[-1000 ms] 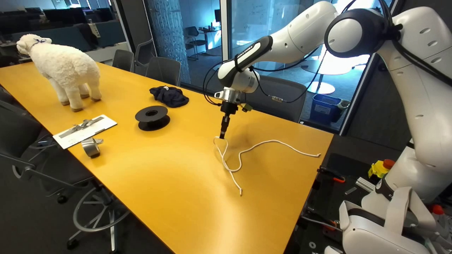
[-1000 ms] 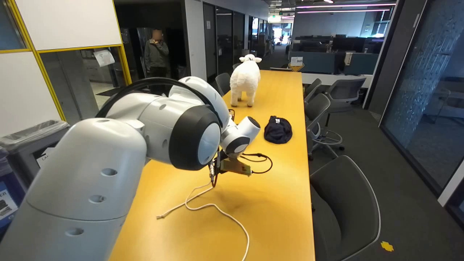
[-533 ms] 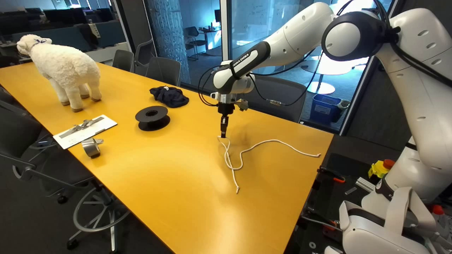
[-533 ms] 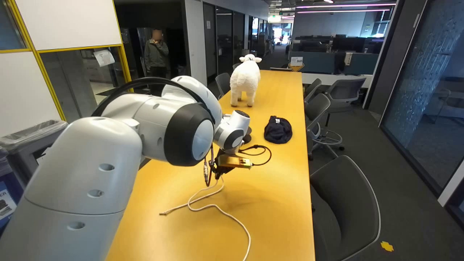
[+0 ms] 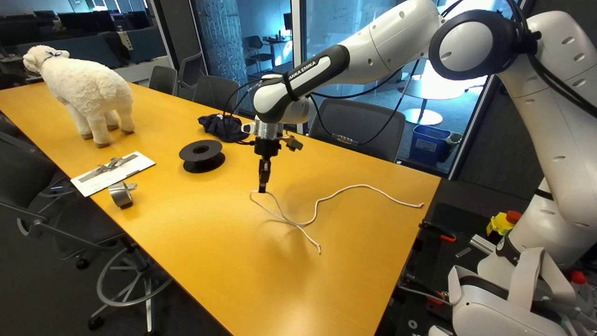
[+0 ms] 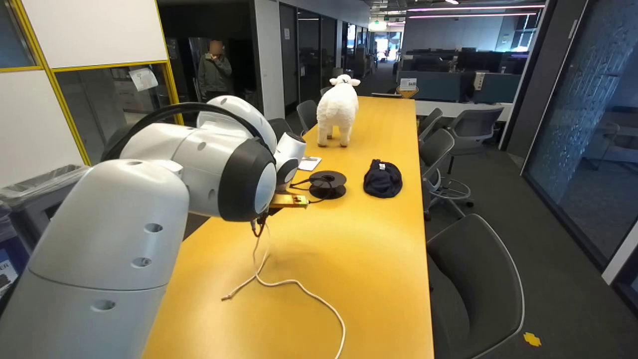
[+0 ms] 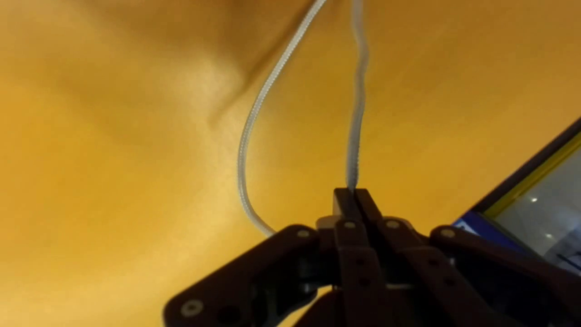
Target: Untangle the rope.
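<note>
We judge this the opening-out step; our black two-fingered claw (image 7: 353, 196) pinches the thin cream braided rope (image 7: 360, 91) at its loop, above the glossy orange-yellow table (image 5: 210, 233) where the ends lie, strands crossing; next we should draw that loop clear of the crossing.

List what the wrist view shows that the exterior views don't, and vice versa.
Wrist view only: the weave of the rope and the thin seam where the end effector pinches it.
Exterior views only: plush sheep, black spool, dark fabric item and a loose rope end.
Both: rope, end effector, tabletop.
</note>
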Robot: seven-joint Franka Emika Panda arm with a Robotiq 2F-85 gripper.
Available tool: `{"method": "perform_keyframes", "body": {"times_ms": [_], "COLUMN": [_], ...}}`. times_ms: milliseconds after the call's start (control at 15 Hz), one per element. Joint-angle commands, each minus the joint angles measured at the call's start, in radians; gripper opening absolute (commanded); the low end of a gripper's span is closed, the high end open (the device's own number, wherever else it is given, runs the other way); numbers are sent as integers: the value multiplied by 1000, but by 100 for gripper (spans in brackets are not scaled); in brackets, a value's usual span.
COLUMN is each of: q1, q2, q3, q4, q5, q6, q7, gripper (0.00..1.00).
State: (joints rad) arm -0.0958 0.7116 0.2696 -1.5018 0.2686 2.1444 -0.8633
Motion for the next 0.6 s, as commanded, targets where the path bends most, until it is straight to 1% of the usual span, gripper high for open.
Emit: {"method": "perform_keyframes", "body": {"times_ms": [0, 133, 200, 333, 533], "q1": [-10, -19, -20, -19, -19], "q2": [-19, -35, -42, -41, -11], "q3": [73, 93, 88, 61, 7], "q4": [60, 67, 69, 76, 89], "q5": [74, 119, 136, 152, 128], "q6": [-63, -70, -68, -62, -54], "q7": [-105, -152, -163, -162, -126], "gripper": [2, 2, 2, 2, 2]}}
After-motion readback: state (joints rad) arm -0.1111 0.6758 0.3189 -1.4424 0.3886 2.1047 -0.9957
